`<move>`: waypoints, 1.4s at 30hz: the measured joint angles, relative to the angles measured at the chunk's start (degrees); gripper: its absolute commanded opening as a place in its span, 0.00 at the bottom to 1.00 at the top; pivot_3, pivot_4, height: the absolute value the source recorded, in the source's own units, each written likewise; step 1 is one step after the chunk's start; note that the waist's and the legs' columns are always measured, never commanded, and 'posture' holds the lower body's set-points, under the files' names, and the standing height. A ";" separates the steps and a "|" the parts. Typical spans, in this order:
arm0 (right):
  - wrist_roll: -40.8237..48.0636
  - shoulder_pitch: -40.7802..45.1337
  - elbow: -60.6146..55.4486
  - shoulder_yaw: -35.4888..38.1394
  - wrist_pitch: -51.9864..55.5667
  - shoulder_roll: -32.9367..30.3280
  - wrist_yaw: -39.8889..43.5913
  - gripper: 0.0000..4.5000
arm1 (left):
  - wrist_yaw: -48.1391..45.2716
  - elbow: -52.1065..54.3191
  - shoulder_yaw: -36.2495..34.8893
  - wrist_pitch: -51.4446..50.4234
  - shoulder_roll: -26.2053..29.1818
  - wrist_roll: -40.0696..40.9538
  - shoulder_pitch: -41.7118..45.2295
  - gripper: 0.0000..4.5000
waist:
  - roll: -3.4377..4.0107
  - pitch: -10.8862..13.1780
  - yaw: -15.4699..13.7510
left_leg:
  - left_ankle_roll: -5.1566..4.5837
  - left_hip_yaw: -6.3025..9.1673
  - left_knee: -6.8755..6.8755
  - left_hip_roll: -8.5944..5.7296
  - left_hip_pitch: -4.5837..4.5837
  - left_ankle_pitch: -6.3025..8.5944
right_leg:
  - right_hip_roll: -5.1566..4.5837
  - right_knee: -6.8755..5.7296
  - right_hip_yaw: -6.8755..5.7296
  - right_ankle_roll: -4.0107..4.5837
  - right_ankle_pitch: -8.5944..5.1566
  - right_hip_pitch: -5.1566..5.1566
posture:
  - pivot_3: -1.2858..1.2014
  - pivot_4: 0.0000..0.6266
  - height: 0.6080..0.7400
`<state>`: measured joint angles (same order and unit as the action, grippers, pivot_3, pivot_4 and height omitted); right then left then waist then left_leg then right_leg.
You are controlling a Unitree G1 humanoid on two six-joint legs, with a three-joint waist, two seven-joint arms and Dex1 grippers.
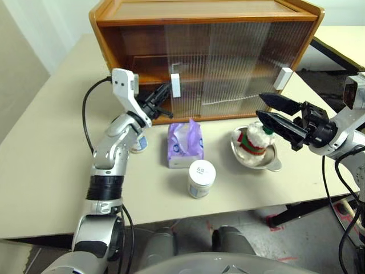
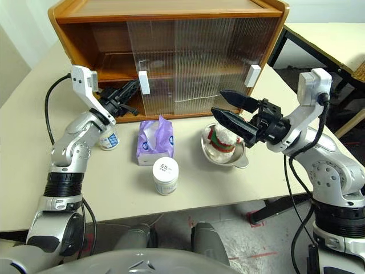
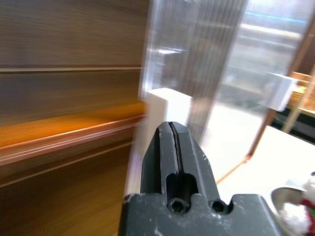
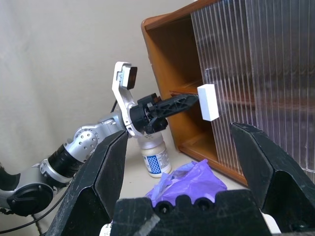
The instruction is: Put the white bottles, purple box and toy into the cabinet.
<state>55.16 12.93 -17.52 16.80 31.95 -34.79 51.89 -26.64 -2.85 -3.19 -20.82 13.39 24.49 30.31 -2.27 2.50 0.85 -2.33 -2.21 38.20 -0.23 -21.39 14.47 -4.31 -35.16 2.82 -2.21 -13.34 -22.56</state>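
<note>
Nothing is stored yet: both bottles (image 1: 201, 178), the box (image 1: 185, 145) and the toy (image 1: 255, 140) sit on the desk (image 1: 45, 171) before the cabinet (image 1: 205, 54). Left fingers (image 1: 161, 100), pressed together, reach its door handle (image 1: 175, 85); right fingers (image 1: 272, 117) gape wide, empty.

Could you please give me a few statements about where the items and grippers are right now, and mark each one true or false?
1. The toy sits in a metal dish. True.
2. The left gripper holds a white bottle. False: it is shut and empty, its tip at the white handle of the cabinet door.
3. The right gripper is open. True.
4. The purple box is inside the cabinet. False: it lies on the table in front of it.
5. One white bottle stands nearer the table's front edge than the purple box. True.
</note>
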 measured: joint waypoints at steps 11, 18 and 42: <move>0.24 -0.91 -1.18 1.69 0.00 -0.02 -0.69 1.00 | -0.37 -3.91 1.49 0.43 -2.62 -0.60 4.89 0.00 | 0.01 0.00 1.70 | 0.00 -0.04 -0.02 0.03 0.06 0.00 | 0.24 0.00 0.34 -0.10 0.01 0.01 | 0.47 0.00 1.00; 0.37 -1.45 -2.09 2.00 0.00 -0.02 -0.77 1.00 | -0.41 6.59 0.62 -4.25 -0.51 0.95 -2.65 0.00 | 0.02 -0.01 2.80 | 0.01 -0.05 -0.05 0.08 0.11 0.01 | 0.27 -0.04 0.43 -0.08 0.02 0.00 | 0.48 0.00 1.00; 0.47 -1.50 -1.97 1.95 0.80 -0.04 -0.96 1.00 | 10.42 3.09 -2.23 -3.36 -3.46 -4.53 -2.22 0.00 | 0.01 -0.01 2.69 | 0.03 -0.07 0.00 0.05 0.12 0.01 | 0.27 0.04 0.44 -0.14 0.10 0.04 | 0.47 0.00 1.00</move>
<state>55.63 11.43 -19.49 18.75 32.75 -34.83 50.93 -16.22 0.24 -5.42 -24.19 9.93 19.95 28.09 -2.25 2.49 3.54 -2.30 -2.28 38.20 -0.18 -21.27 14.48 -4.05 -35.12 3.27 -2.35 -13.24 -22.52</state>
